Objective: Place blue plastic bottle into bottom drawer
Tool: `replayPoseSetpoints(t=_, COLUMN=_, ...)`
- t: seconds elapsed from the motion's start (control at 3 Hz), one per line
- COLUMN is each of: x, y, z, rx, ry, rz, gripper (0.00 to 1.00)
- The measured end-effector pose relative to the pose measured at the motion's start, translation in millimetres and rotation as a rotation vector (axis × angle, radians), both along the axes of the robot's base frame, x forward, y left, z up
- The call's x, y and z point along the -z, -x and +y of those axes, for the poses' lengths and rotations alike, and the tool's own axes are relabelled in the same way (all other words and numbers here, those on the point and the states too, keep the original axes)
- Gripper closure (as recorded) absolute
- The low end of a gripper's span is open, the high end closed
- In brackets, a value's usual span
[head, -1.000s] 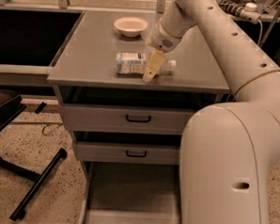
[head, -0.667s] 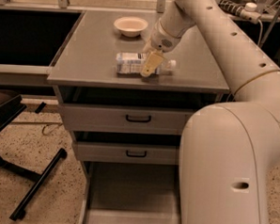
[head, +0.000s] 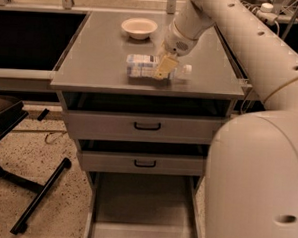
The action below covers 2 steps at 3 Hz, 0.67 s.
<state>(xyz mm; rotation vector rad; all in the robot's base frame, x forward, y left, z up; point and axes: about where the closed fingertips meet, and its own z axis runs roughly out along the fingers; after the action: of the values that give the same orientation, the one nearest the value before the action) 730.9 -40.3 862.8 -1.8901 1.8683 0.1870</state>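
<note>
My claw (head: 164, 66) had edged slightly right over the blue plastic bottle (head: 142, 65), lying on the bench (head: 92, 58). Whether it gripped, I could not tell. The bottom drawer (head: 141, 211) stood open below; transfer pending.

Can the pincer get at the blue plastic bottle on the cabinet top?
Probably yes: the pincer is down at the blue plastic bottle, nothing lies between them, and the bowl stands apart.

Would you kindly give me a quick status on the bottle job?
Tool at blue plastic bottle, which lies on cabinet top. Bottom drawer open. Bowl apart, behind.
</note>
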Motion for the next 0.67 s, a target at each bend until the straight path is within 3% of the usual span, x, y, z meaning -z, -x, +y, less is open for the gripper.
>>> replayPoseSetpoints(t=0.33, x=-37.3, y=39.8, z=-17.6, rx=0.042, ry=-0.027, rz=-0.069, gripper=1.00)
replayPoseSetpoints(t=0.67, x=-65.8, y=83.9, z=-31.2, rx=0.100, ry=-0.098, rz=-0.153, gripper=1.00)
